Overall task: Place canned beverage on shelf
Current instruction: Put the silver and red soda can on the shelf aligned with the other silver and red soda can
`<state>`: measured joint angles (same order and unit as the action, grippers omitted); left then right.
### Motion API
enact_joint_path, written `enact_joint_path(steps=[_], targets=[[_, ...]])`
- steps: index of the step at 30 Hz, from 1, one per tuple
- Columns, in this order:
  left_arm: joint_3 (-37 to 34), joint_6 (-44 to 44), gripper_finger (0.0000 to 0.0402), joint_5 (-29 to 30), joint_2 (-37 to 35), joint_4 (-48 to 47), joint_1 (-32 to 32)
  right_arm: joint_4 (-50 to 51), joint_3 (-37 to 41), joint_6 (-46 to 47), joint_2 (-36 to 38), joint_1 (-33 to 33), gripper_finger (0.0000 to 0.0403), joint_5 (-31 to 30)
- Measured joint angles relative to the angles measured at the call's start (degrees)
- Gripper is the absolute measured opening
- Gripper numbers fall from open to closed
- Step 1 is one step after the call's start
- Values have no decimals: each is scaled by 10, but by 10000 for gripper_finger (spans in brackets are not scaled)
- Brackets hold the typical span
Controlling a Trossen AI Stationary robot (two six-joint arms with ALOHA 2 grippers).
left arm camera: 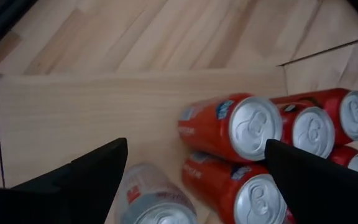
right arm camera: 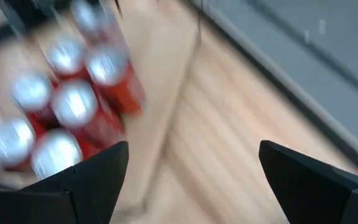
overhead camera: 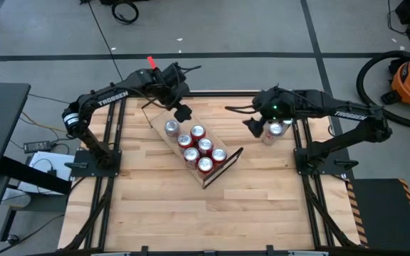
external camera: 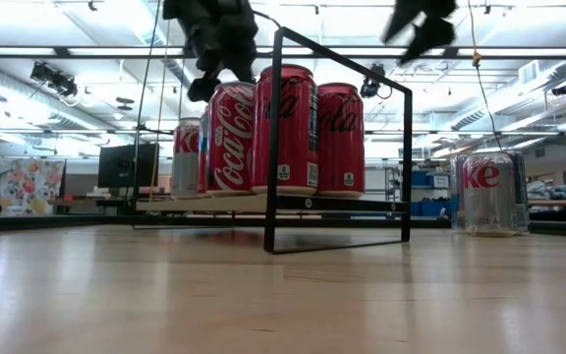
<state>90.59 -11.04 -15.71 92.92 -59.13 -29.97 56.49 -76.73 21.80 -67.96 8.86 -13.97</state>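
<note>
High view: you see the shelf (overhead camera: pixel 212 171) lying diagonally mid-table with six red cans (overhead camera: pixel 198 149) and a silver can (overhead camera: pixel 171 127) at its far end; left gripper (overhead camera: pixel 179 107) over that end, right gripper (overhead camera: pixel 256 126) beside a loose silver can (overhead camera: pixel 272 132).
Low view: red cans stand on the shelf behind its black wire frame (external camera: pixel 337 147).
Left wrist view: jaws wide, holding nothing.
Right wrist view: jaws wide, empty.

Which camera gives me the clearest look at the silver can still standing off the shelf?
The low view: the silver can stands upright on the table, unobstructed, beside the shelf. In the high view the can is partly covered by the right arm. Neither wrist view shows it; the left wrist's silver can sits on the shelf.
</note>
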Motion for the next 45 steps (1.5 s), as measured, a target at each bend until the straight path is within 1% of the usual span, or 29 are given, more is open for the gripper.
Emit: enact_joint_path(steps=[6, 9, 12, 16, 24, 27, 29, 36, 40, 45], targets=[[0, -3, 391, 5, 0, 30, -2, 139, 0, 28, -6, 48, 371, 41], [0, -3, 391, 5, 0, 37, -4, 204, 0, 57, -31, 87, 366, 70], [0, 1, 391, 5, 0, 37, -8, 235, 0, 81, -56, 111, 359, 88], [0, 5, 391, 5, 0, 37, -8, 244, 0, 123, -82, 122, 353, 98], [0, 44, 391, 5, 0, 25, -8, 261, 7, 123, -99, 130, 355, 88], [0, 52, 391, 4, 0, 25, -10, 258, 37, 121, -95, 144, 356, 97], [0, 54, 391, 5, 0, 24, -12, 257, 62, 125, -90, 150, 356, 115], [0, 64, 391, 5, 0, 9, -19, 234, 137, 167, -51, 153, 354, 154], [0, 74, 391, 4, 0, 4, -21, 219, 180, 177, -34, 162, 354, 155], [0, 77, 391, 4, 0, 5, -21, 183, 221, 180, -31, 172, 362, 157]])
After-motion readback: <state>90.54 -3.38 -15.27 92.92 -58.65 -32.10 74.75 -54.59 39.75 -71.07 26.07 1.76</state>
